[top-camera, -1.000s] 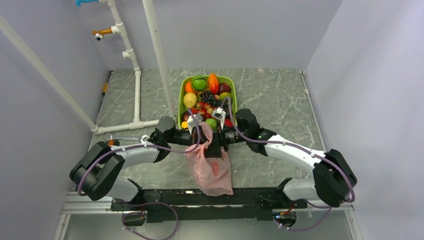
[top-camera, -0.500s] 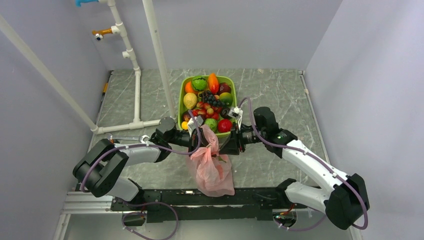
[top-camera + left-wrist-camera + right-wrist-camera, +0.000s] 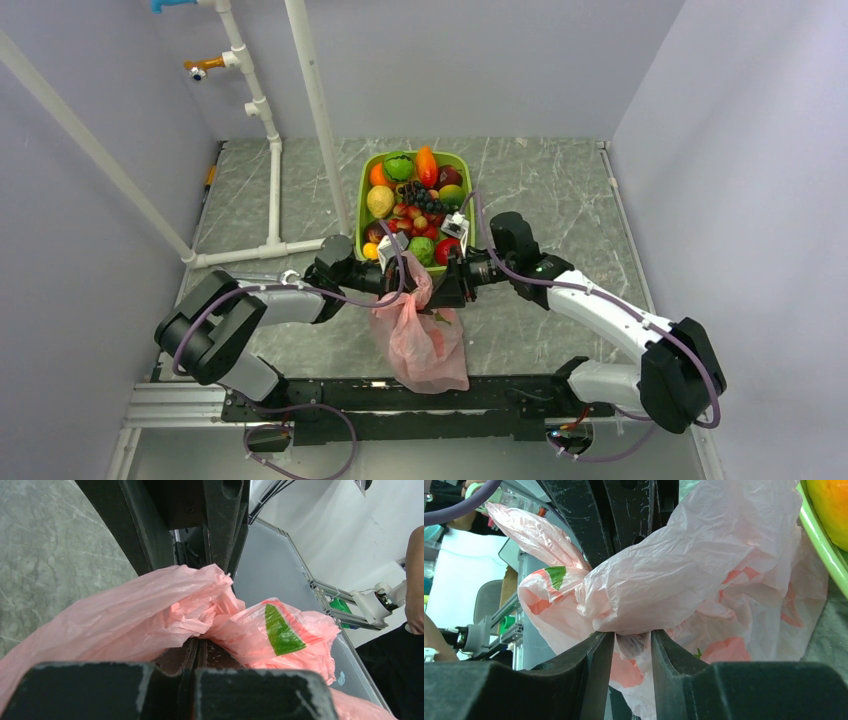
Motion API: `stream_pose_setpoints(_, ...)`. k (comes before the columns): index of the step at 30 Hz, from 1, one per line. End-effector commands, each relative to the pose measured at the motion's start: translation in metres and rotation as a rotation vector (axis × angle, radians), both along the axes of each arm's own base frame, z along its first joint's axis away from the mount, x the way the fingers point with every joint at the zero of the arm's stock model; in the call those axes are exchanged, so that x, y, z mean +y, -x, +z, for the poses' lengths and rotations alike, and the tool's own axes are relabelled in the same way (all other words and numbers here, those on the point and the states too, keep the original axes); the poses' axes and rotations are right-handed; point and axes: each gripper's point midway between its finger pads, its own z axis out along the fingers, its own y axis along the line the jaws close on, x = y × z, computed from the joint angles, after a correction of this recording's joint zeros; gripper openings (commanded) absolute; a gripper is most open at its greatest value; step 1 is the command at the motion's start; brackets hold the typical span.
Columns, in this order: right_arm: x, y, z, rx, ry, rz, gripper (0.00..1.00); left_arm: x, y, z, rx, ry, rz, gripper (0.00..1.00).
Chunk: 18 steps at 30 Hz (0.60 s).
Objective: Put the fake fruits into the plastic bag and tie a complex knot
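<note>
Overhead, plastic bag (image 3: pixel 425 345): it hung on the near side of the green tray (image 3: pixel 362 200). Its body trailed away from the tray toward my bases, and its gathered top sat just off the tray's near rim.
Overhead, fake fruits (image 3: pixel 415 195): they were heaped in the tray. I could not tell what lay inside the bag.
Overhead, arms: my left gripper (image 3: pixel 403 275) met the bag's top from the left and my right gripper (image 3: pixel 437 287) from the right. They were nose to nose beside the tray's near rim, neither one nearer.
Left wrist, jaws: my left gripper (image 3: pixel 192 662) was clenched tight on a pinch of pink film. The bag bulged out beyond it, and the right gripper's dark fingers stood just past the bulge.
Right wrist, jaws: my right gripper (image 3: pixel 631 645) was narrowed on a bunched fold with film touching both fingers (image 3: pixel 594 665), which I judged to be not yet a grasp. The tray's rim showed at the right edge.
Coming move: the bunch's long axis ran from one set of jaws straight to the other, along the tray's near rim. I judged that any pull should follow that line.
</note>
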Motion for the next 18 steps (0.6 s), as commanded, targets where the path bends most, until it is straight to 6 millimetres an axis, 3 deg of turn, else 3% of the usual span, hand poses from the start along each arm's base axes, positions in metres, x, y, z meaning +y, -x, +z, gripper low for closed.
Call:
stream_pose_setpoints(1, 0.013, -0.014, 0.028, -0.111, -0.066, 0.01, 0.36, -0.004, 0.0, 0.021, -0.083, 0.069, -0.03, 0.0)
stream_pose_setpoints(5, 0.002, 0.001, 0.023, -0.089, -0.036, 0.043, 0.44, -0.003, 0.001, 0.019, -0.088, 0.067, -0.029, 0.0)
stream_pose_setpoints(8, -0.005, 0.01, 0.018, -0.065, -0.022, 0.052, 0.41, -0.003, 0.001, 0.02, -0.094, 0.07, -0.026, 0.0)
stream_pose_setpoints(18, -0.004, 0.009, 0.014, -0.044, -0.021, 0.058, 0.42, -0.003, -0.001, 0.023, -0.11, 0.082, -0.024, 0.0)
